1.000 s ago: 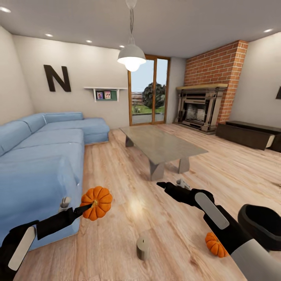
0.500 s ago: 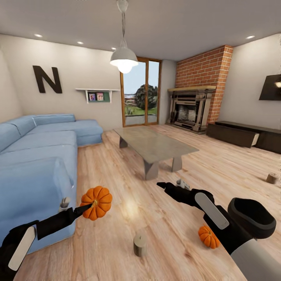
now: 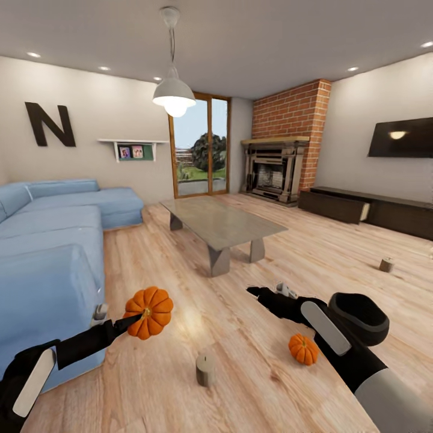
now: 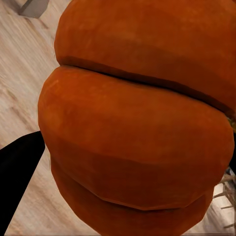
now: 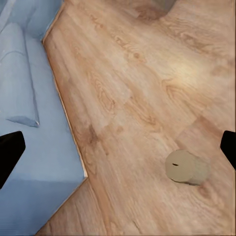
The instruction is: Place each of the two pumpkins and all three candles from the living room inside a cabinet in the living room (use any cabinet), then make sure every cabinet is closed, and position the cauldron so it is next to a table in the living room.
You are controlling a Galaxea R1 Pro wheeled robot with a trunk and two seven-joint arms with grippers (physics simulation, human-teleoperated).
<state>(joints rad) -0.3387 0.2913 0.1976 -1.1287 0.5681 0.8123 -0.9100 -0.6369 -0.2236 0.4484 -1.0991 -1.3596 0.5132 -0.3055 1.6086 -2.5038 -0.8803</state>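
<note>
Standing betw. sofa (image 3: 48, 240) & cauldron (image 3: 359, 310): candle (image 3: 205, 369), small pumpkin (image 3: 303, 349).

lying along the room's left side: blue corner sofa (image 3: 54, 240). hanging lit from the ceiling: white pendant lamp (image 3: 174, 96). mounted on the far wall: black letter n (image 3: 50, 124), small shelf (image 3: 132, 144) holding two pictures. letting in daylight beside it: wood-framed glass door (image 3: 201, 147).
</note>
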